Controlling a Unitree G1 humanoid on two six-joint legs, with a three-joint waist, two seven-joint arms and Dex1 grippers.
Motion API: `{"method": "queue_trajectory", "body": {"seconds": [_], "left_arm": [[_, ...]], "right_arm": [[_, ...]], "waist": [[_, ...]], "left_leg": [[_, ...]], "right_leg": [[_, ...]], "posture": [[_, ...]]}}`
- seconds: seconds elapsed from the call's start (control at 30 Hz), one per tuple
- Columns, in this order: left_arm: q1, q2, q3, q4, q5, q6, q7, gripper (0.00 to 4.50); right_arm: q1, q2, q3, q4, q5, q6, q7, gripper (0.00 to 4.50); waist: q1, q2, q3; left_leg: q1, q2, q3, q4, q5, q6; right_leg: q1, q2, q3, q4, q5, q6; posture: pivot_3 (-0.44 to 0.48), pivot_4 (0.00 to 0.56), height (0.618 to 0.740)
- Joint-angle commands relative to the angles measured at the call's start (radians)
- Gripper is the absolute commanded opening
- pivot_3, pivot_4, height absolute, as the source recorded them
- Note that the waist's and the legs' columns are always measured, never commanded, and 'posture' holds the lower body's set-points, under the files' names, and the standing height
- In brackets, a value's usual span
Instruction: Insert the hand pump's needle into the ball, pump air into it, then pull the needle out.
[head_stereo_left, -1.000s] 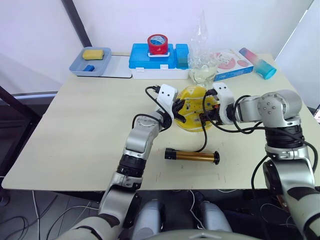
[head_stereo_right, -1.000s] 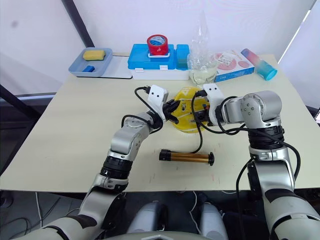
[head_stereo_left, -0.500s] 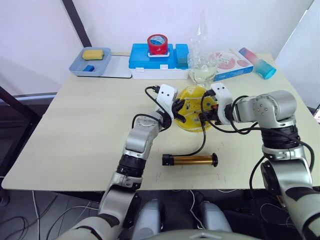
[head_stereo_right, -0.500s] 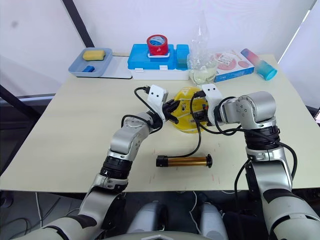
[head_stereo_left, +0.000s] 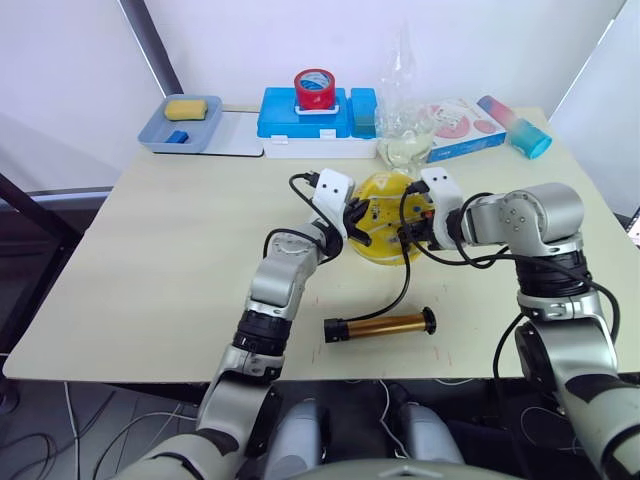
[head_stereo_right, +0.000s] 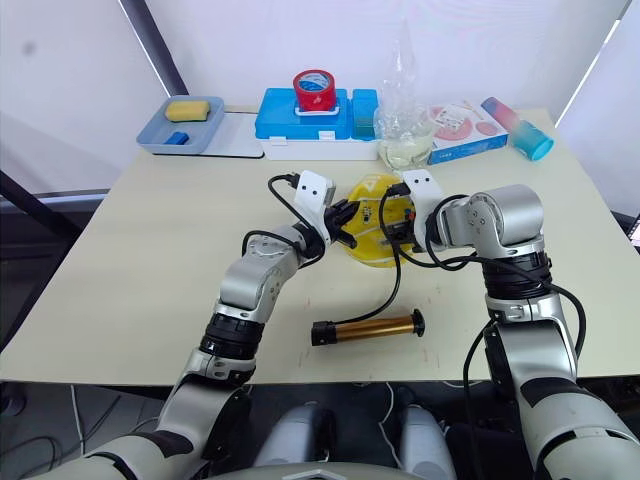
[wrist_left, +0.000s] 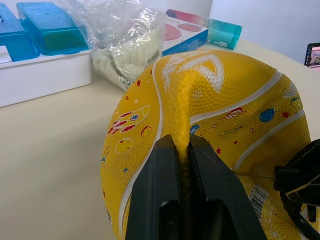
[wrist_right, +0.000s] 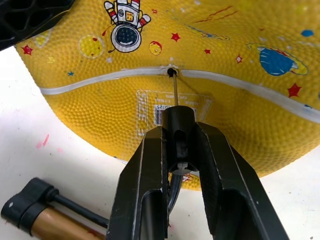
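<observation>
Copper-brown and slim, the hand pump (head_stereo_left: 380, 325) lies on its side near the front edge of the pale counter (head_stereo_left: 160, 260), black handle at one end and black base at the other. Its thin black hose (head_stereo_left: 404, 288) curves up and away from it toward the ball (head_stereo_left: 385, 230), which sits further back at the middle of the counter, yellow rubber with white stripe lines and small cartoon prints, partly deflated and creased.

On the ball's left side, the left gripper (wrist_left: 183, 150) has its two black fingers (wrist_left: 162, 170) pinched shut on a raised fold of the yellow rubber. On the right side, the right gripper (wrist_right: 179, 145) has its fingers closed on the small black fitting at the hose's end. From that fitting the needle (wrist_right: 174, 92) runs straight to the valve hole on a white stripe; its tip appears to sit just inside the hole, though how deep it goes is hard to judge.

Behind the ball stands a crinkled clear plastic bag (head_stereo_left: 404, 110). Along the far edge sit a blue and white box (head_stereo_left: 310, 125) with a red tape roll (head_stereo_left: 314, 88) on top, a grey-blue tray (head_stereo_left: 180, 122) holding a yellow sponge (head_stereo_left: 186, 108) to its left, and a flat printed package (head_stereo_left: 462, 125) and a teal and pink tube (head_stereo_left: 514, 125) to its right.
</observation>
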Motion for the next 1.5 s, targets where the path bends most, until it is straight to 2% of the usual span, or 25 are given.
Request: {"method": "queue_trajectory", "body": {"seconds": [0.03,0.7,1.13,1.5], "left_arm": [[0.013,-0.001,-0.024,0.006,-0.006,0.026,-0.015,0.03],[0.041,0.018,-0.084,-0.018,-0.035,0.041,-0.111,0.03],[0.048,0.026,-0.076,0.018,-0.047,0.065,-0.148,0.03],[0.061,0.021,-0.07,0.024,-0.045,0.075,-0.152,0.03]], "right_arm": [[0.004,0.01,0.002,0.022,-0.017,0.01,0.007,0.27],[-0.063,0.057,0.061,0.14,-0.097,-0.069,0.049,0.27],[-0.162,0.128,0.023,0.292,-0.146,-0.135,0.049,0.27],[-0.172,0.194,0.009,0.362,-0.184,-0.193,0.046,0.27]], "waist": [[0.0,0.0,0.0],[-0.016,0.001,-0.006],[-0.029,0.001,-0.008],[-0.036,0.0,-0.012]], "left_leg": [[0.0,0.0,0.0,0.0,0.0,0.0],[0.002,0.0,-0.001,0.0,0.0,0.001],[0.012,0.003,0.002,-0.002,0.0,0.0],[0.014,0.004,0.002,-0.004,-0.001,0.0]], "right_leg": [[0.0,0.0,0.0,0.0,0.0,0.0],[0.001,0.0,0.0,0.0,0.0,0.0],[0.004,0.0,0.005,0.008,-0.002,-0.004],[0.004,0.0,0.005,0.009,-0.004,-0.007]], "posture": [[0.0,0.15,0.737],[0.0,0.15,0.737],[0.0,0.15,0.737],[0.0,0.15,0.737]]}}
